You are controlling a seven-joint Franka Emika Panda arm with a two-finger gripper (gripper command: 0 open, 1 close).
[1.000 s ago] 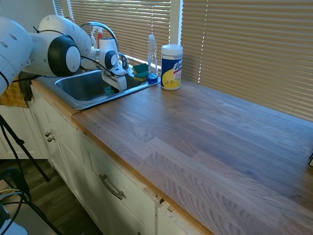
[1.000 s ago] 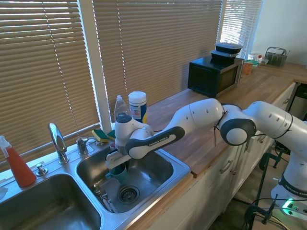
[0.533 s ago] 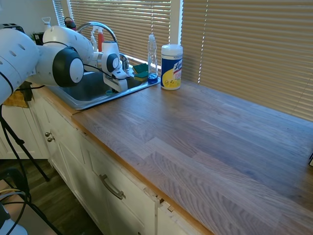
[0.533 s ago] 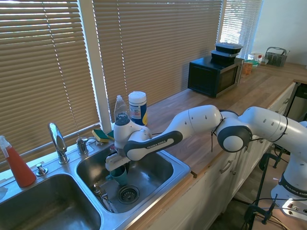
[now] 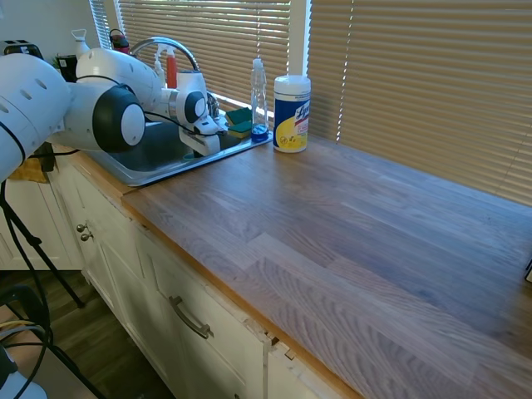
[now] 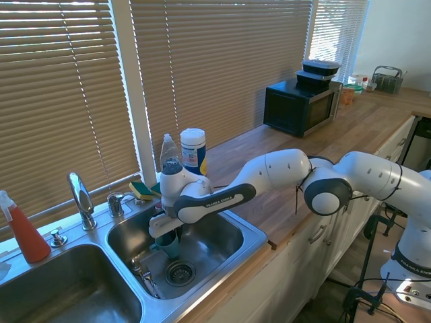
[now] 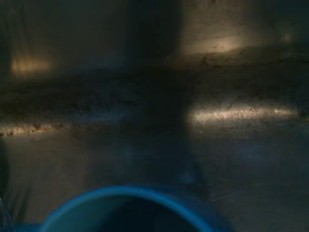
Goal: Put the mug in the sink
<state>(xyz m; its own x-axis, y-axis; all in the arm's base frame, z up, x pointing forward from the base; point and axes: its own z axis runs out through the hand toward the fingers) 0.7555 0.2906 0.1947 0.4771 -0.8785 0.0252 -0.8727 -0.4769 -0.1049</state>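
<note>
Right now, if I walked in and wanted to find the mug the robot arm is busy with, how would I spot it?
Go to the steel sink under the window blinds and look into its basin nearer the wipes canister. Just under the gripper sits the mug, near the drain. It is small, plain and teal-blue, the only blue cup in the basin.

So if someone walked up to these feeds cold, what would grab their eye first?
Probably the big white arm stretched along the counter, its gripper down inside the right-hand basin of the sink with the teal mug just under it, above the drain. Next, the white-and-yellow wipes canister and clear soap bottle behind the sink by the blinds. The red spray bottle stands at the sink's far end.
</note>
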